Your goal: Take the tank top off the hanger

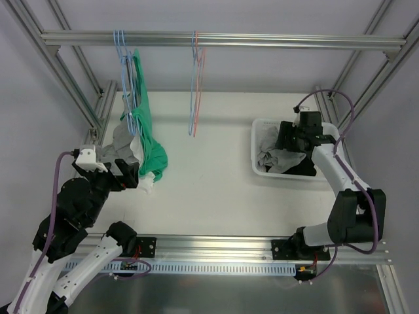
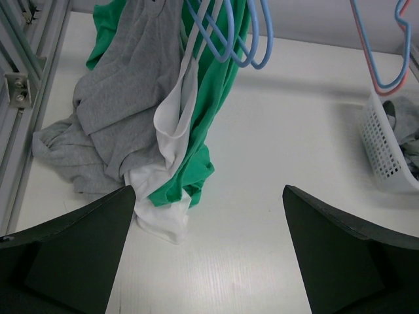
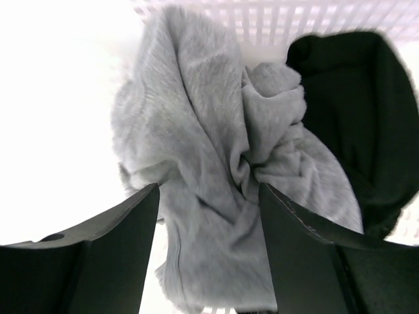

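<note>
Left fingers (image 2: 72, 255) stand wide, empty, near tank tops (image 2: 131, 85) hanging far left from blue hangers (image 2: 256, 65): judged soft, light cloth; pinch a gathered fold. Right fingers (image 3: 85, 261) part-open, empty, above basket (image 1: 256, 150).

left hand (image 2: 209, 191): spread wide | tank tops (image 2: 124, 111) (grey, white, green): trailing onto table (image 2: 281, 137)
</note>
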`<state>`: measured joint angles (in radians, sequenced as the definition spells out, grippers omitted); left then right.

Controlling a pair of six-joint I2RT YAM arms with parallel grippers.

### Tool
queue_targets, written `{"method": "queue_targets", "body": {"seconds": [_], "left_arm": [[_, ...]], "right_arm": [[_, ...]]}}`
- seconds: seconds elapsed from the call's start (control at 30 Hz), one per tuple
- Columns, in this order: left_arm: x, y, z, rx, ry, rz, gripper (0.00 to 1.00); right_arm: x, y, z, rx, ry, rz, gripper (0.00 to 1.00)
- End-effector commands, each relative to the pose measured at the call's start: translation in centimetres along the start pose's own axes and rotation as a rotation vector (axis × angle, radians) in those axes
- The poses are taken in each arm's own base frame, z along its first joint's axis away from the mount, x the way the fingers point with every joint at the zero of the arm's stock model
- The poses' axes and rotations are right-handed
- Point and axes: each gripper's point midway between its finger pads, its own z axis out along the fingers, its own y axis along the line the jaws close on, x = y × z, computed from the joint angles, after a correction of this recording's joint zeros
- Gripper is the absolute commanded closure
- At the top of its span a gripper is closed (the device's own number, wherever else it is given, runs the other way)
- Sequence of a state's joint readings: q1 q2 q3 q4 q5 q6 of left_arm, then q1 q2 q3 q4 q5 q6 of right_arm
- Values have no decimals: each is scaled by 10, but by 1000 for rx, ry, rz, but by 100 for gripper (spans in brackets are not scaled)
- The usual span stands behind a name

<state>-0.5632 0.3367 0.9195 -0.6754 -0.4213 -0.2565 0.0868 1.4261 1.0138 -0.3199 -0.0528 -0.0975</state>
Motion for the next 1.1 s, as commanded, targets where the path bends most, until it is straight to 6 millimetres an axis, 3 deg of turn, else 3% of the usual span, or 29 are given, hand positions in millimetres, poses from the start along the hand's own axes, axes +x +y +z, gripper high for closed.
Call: {"method": "queue_targets", "body": {"seconds": [0.0, 0.2, 0.23, 0.3, 0.37, 0.4, 0.43, 0.47, 0.53, 0.57, 0.63, 0.67, 0.73, 0.77, 0.93, 1.07], "left_arm": [[-27, -12, -5, 37, -41, -48, 1], [-72, -33, -10, 106, -72, -68, 1], [-91, -36, -16, 118, -104, -76, 1], [-104, -42, -7, 107, -94, -57, 1], [-131, -48, -10, 116, -126, -46, 1], [-134, -55, 5, 105, -96, -19, 1], [-153, -56, 1, 101, -129, -15, 1], [-155, -62, 16, 87, -100, 7, 1], [-180, -69, 19, 89, -133, 22, 1], [-179, -73, 35, 63, -106, 45, 1], [-200, -75, 40, 44, -137, 70, 1], [-198, -80, 58, 24, -110, 102, 1], [-211, -82, 65, 11, -125, 138, 1], [-209, -83, 80, -18, -107, 156, 2], [-217, -80, 105, -56, -96, 169, 10], [-211, -71, 128, -95, -62, 166, 12]], "right_arm": [[-33, 8, -37, -18, -89, -24, 34], [-50, 16, -90, -41, -163, -37, 27], [-50, 18, -99, -51, -173, -36, 27], [-54, 29, -123, -113, -231, -37, 23], [-52, 38, -138, -166, -258, -36, 22], [-51, 45, -147, -206, -270, -38, 21], [-51, 50, -161, -231, -305, -38, 21], [-48, 52, -166, -246, -313, -37, 20], [-45, 62, -184, -302, -350, -46, 20], [-41, 64, -187, -321, -351, -42, 19], [-34, 73, -200, -379, -368, -51, 16], [-30, 76, -203, -399, -370, -50, 14], [-20, 77, -205, -420, -364, -53, 14], [-17, 78, -211, -426, -378, -57, 14], [-4, 79, -216, -448, -367, -64, 14], [0, 83, -222, -474, -375, -70, 14]]}}
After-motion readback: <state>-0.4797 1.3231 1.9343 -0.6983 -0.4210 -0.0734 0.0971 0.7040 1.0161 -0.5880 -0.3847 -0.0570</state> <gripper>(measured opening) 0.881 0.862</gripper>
